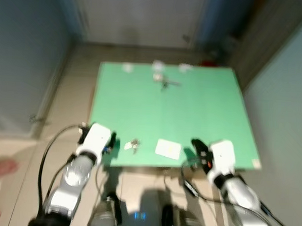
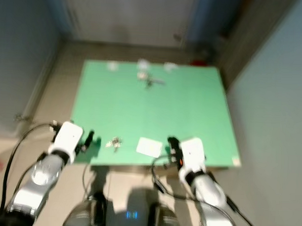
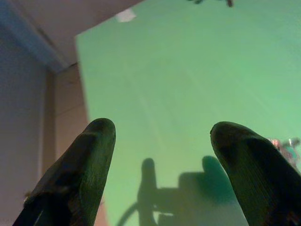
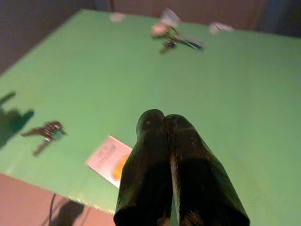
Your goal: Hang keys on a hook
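Left gripper (image 1: 110,141) hangs over the near left corner of the green table (image 1: 212,111), fingers (image 3: 89,155) spread wide w/ nothing between them. Right gripper (image 1: 197,146) sits over the near edge further right, its two fingers (image 4: 150,155) pressed together, empty too.

The keys (image 1: 133,145) lie flat on the tabletop near the front edge, just beside our left gripper on its inner side and btw the two grippers. A white card (image 1: 168,149) lies just right of them, apart from the bunch. Near the far edge, well apart from us, there's a small dark metal object w/ a pale bit on it (image 1: 163,80); it may be the hook or a stand for it, but it's too blurred to tell. A few pale scraps (image 1: 127,67) sit along that far edge as well.

Risks as we judge them:
- Keys are thin, flat and close to the edge. A shallow grab could nudge them off the front onto the floor.
- Pinching one key only, so the bunch swings or slips on the lift.
- Head views are blurred, so our aim at the bunch may be off; better to settle first.
- Hook is far across the table. Reaching it probably means leaning or stepping round, and our arms could clip the table edge.
- If the ring isn't hanging free below the fingers, it won't catch the hook.
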Controlling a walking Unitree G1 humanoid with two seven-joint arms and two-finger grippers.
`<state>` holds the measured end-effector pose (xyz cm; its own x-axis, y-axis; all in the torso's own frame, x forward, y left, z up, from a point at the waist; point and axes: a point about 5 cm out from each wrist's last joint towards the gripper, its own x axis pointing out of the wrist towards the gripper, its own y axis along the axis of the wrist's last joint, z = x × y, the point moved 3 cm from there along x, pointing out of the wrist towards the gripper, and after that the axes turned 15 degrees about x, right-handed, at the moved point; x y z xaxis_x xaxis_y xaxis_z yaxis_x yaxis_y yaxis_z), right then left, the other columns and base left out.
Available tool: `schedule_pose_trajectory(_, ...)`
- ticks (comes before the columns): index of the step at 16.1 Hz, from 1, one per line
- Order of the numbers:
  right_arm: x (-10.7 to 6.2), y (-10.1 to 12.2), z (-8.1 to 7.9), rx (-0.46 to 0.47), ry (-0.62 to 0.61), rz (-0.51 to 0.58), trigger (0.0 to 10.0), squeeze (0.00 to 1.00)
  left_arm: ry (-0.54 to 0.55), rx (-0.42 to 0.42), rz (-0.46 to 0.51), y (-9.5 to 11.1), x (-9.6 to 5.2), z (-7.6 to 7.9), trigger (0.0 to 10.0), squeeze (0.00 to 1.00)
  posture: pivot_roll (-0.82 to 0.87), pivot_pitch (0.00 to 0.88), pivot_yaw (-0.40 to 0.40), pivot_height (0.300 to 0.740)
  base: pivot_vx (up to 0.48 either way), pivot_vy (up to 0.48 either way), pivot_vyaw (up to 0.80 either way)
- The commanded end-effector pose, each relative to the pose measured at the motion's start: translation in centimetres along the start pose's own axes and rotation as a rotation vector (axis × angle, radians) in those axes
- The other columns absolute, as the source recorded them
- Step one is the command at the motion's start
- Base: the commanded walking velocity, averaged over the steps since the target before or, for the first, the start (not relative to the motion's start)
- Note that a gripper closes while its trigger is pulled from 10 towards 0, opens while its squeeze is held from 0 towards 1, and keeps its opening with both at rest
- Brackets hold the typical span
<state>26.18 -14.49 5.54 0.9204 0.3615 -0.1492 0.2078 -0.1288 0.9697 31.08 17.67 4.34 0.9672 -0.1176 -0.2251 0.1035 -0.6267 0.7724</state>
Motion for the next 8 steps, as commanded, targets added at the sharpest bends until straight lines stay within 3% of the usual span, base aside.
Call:
schedule_pose_trajectory(1,-0.7,0.3,0.0,0.007,-0.002,-0.007,10.0,0.0,-0.013,0.014,-0.022,-1.0,0.1,0.0,10.0,0.0,-0.24,0.316,-0.016,0.74,0.0,0.0,0.0)
schedule_pose_trajectory(3,-2.1,0.5,0.5,0.009,-0.041,-0.025,10.0,0.0,-0.037,0.006,-0.021,-1.0,1.2,-0.1,10.0,0.0,-0.28,0.335,-0.012,0.74,0.0,0.0,0.0)
schedule_pose_trajectory(5,-3.0,0.6,0.4,0.008,-0.053,-0.041,10.0,0.0,-0.084,0.014,0.01,-0.1,2.1,0.9,10.0,0.0,-0.3,0.344,-0.007,0.74,0.0,0.0,0.0)
schedule_pose_trajectory(8,-3.9,0.3,0.2,0.015,-0.073,-0.061,10.0,0.0,-0.191,0.008,0.093,2.4,3.0,4.0,10.0,0.0,-0.31,0.349,0.005,0.74,0.0,0.0,0.0)
